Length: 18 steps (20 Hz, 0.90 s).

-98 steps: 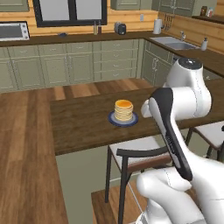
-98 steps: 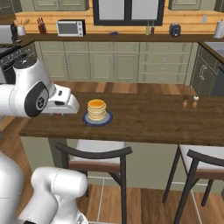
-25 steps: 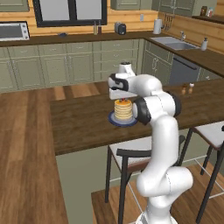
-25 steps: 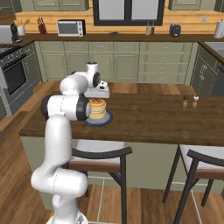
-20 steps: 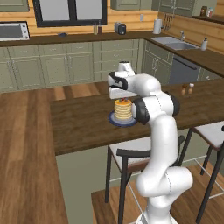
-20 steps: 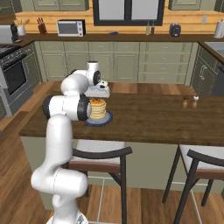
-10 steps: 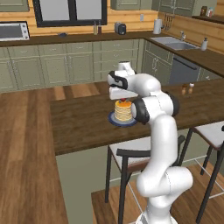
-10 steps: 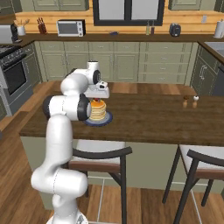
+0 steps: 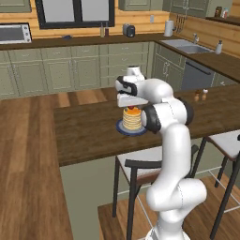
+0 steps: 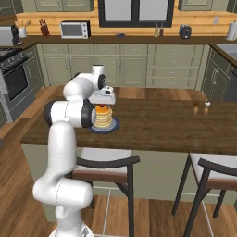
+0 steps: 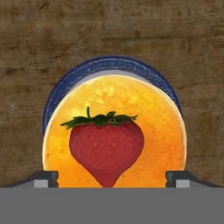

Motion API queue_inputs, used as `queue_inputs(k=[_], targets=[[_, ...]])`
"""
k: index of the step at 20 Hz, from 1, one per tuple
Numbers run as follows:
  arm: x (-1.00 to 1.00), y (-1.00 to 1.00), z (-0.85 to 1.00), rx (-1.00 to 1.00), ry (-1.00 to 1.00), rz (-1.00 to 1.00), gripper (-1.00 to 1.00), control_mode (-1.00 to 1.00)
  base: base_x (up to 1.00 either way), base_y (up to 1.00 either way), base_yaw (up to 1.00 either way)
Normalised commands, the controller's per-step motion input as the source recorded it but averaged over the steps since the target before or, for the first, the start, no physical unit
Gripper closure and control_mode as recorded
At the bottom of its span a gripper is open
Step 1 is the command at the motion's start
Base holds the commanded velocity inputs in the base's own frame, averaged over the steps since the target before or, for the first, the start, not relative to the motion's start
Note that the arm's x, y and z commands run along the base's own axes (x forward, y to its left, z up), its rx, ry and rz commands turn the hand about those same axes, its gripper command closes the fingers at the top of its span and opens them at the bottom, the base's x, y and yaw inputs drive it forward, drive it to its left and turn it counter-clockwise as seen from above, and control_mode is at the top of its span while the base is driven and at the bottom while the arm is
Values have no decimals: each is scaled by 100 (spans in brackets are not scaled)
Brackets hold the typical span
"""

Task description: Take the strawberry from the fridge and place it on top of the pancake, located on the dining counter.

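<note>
Both jaws stand clear of strawberry (image 11: pixel 106 148) sides

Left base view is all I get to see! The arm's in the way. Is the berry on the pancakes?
Observer: Yes. From above, the strawberry lies on the pancake.
Operator: Is the hand squeezing it?
Observer: No. The hand is open; its fingertips stand wide of the berry.
Operator: Is there a plate?
Observer: Yes, a blue plate rims the stack on the dining counter.
</note>
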Motion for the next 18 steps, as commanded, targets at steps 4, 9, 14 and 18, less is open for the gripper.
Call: queue_inputs(k=[4, 9, 14, 18], targets=[[-46, 0, 11, 0, -10, 0, -100, -100, 0, 0, 0], [-82, 0, 30, 0, -18, 0, -100, -100, 0, 0, 0], [-97, 0, 27, 2, -33, 0, -100, -100, 0, 0, 0], [-100, 0, 25, 8, -38, 9, -100, -100, 0, 0, 0]])
